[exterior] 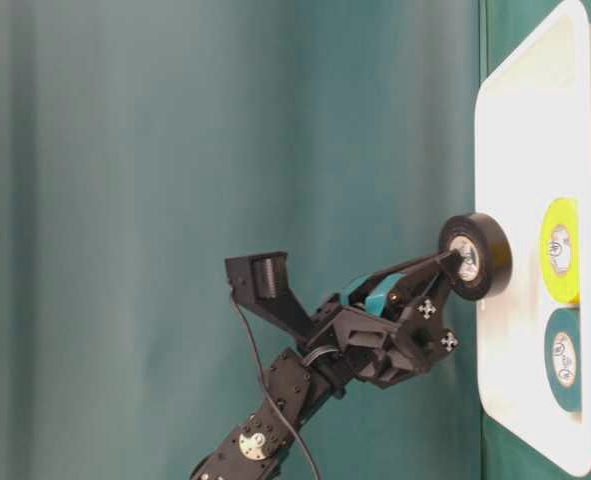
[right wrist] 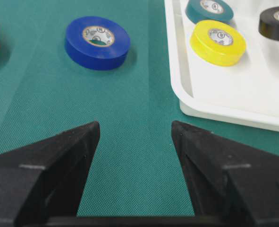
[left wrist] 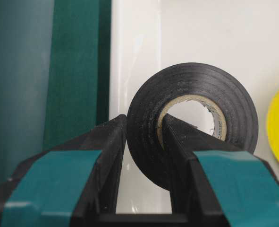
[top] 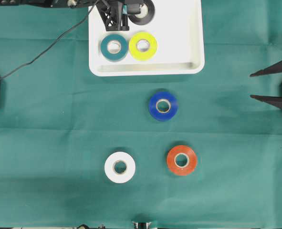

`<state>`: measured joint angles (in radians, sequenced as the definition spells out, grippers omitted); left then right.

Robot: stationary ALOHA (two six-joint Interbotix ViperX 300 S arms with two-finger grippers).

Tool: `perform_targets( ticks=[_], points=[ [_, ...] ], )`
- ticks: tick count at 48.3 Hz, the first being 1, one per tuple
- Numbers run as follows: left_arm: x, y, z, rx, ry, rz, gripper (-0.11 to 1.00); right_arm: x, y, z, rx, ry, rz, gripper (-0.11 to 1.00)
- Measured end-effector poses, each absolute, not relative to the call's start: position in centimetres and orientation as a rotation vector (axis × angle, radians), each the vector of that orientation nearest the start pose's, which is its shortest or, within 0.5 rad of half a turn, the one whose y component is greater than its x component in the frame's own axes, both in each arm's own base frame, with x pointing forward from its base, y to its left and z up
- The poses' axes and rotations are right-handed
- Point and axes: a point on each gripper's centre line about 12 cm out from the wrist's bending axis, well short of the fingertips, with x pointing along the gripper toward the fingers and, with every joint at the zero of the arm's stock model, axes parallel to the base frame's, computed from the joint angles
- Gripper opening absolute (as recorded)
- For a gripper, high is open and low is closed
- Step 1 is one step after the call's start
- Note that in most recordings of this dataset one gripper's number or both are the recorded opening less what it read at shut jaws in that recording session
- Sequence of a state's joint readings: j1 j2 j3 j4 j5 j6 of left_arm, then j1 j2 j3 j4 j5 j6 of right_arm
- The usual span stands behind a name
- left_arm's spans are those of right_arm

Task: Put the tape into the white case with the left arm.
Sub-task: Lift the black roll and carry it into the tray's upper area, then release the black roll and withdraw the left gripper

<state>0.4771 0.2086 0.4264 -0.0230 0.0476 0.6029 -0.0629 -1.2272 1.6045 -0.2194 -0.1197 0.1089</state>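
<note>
Left gripper [left wrist: 144, 142] is pinching the black tape [left wrist: 194, 118] through its wall, one finger [left wrist: 106, 151] on the outer face and the other inside the cardboard core, jaws drawn narrow on it. From the table-level view the roll is hanging just beyond the fingertips, over the white case [exterior: 520, 180] near its rim and not yet lying flat in it. Ahead and to one side of the gripper, a yellow roll [top: 142, 46] and a teal roll [top: 114, 47] are already lying in the case. Farther off on the cloth, a blue roll [top: 162, 106], a white roll [top: 120, 167] and an orange roll [top: 181, 160] are waiting. Right gripper [right wrist: 135, 132] is resting well apart with its jaws spread wide and empty.

Such a roll is probably light and stiff, with a smooth, slightly slick outer wrap. Gripping across the wall, core to outside, looks the surest hold. Released here, it may roll or tip if it lands on edge.
</note>
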Motion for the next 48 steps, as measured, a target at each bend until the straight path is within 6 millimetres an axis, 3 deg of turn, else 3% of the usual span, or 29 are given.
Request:
perform_targets(
  ticks=[18, 20, 28, 31, 48],
  points=[
    [40.35, 20.84, 15.25, 0.374, 0.782, 0.249, 0.24, 13.06, -0.52, 14.3, -0.097, 0.264, -0.023, 0.99],
    [40.38, 20.78, 15.25, 0.374, 0.782, 0.248, 0.31, 13.06, -0.52, 14.3, -0.097, 0.264, -0.023, 0.99],
    [40.38, 20.78, 15.32, 0.375, 0.78, 0.248, 0.81, 13.06, -0.52, 14.3, -0.095, 0.263, -0.023, 0.99],
    [40.38, 20.78, 15.32, 0.375, 0.78, 0.248, 0.93, 13.06, -0.51, 14.32, -0.097, 0.262, -0.022, 0.99],
    [39.84, 20.5, 14.84, 0.368, 0.795, 0.243, 0.96, 13.06, -0.52, 14.3, -0.097, 0.264, -0.023, 0.99]
  ],
)
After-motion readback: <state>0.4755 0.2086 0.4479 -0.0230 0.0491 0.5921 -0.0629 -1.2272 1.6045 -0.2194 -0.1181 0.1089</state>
